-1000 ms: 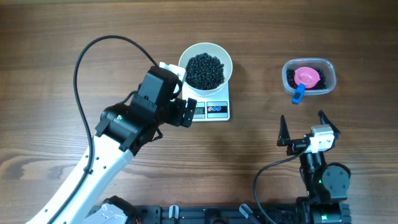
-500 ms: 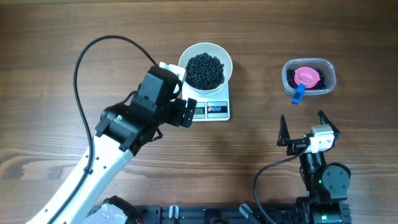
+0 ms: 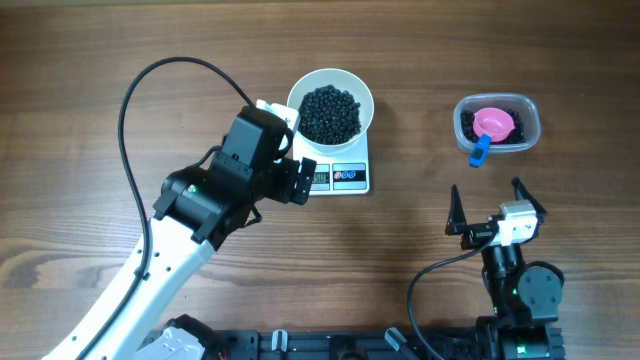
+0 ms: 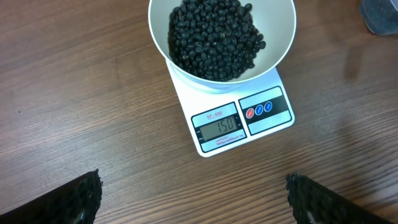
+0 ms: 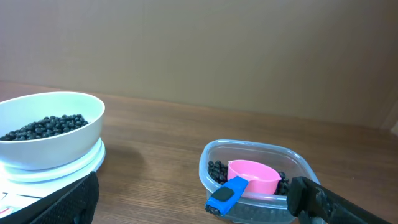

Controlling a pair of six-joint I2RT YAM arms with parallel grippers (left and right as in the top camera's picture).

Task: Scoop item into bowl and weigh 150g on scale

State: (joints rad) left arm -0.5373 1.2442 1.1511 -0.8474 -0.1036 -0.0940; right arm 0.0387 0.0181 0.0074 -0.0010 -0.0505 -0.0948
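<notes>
From above, the white bowl [image 3: 366,100] sits on the scale [image 3: 350,178] near the middle of the brown table [image 3: 100,60]. The black beads [image 3: 330,113] fill the bowl. The left pincer [image 3: 298,158] hangs just beside the scale, wide open, with nothing in it. The right pincer [image 3: 490,205] is well apart, low on the right side, open and holding nothing. A clear tub [image 3: 533,125] stands past it, with a pink scoop [image 3: 494,122] and some more beads inside.

From the left wrist, the bowl [image 4: 283,43] of black beads [image 4: 214,37] rests on the back part of the scale [image 4: 186,93]. The little screen reads 150. The two dark fingers [image 4: 74,199] stand far apart at the bottom corners, touching nothing.

From the right wrist, the bowl [image 5: 56,146] on the scale [image 5: 68,171] is on the left. The tub [image 5: 249,149] is on the right, and the scoop [image 5: 252,176] lies in it, its blue handle [image 5: 225,194] sticking over the rim. The right pincer [image 5: 193,208] is spread wide with no thing between its fingers.
</notes>
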